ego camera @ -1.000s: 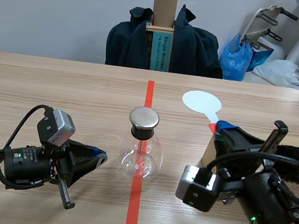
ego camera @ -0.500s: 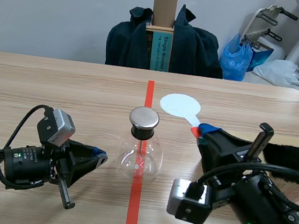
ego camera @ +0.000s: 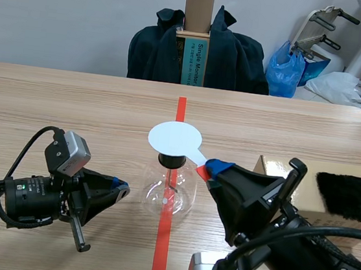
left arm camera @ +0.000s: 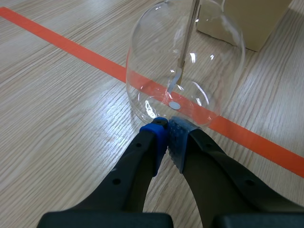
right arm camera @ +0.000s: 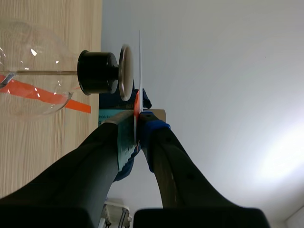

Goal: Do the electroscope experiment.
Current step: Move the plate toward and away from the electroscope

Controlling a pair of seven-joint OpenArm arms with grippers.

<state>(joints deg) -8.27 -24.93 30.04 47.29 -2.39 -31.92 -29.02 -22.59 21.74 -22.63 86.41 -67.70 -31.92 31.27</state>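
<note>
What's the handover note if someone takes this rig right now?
Left gripper: jaws shut on nothing, tips at the foot of the glass flask.
Right gripper: jaws shut on the handle of the white disc, held flat just over the flask's metal cap; cannot tell if they touch.
The flask stands upright between the arms. The black fur cloth lies on the cardboard box.
Done: disc picked up and placed over the cap.
Left: probably check the foil strip inside the flask, then take the disc away and set it down.
</note>
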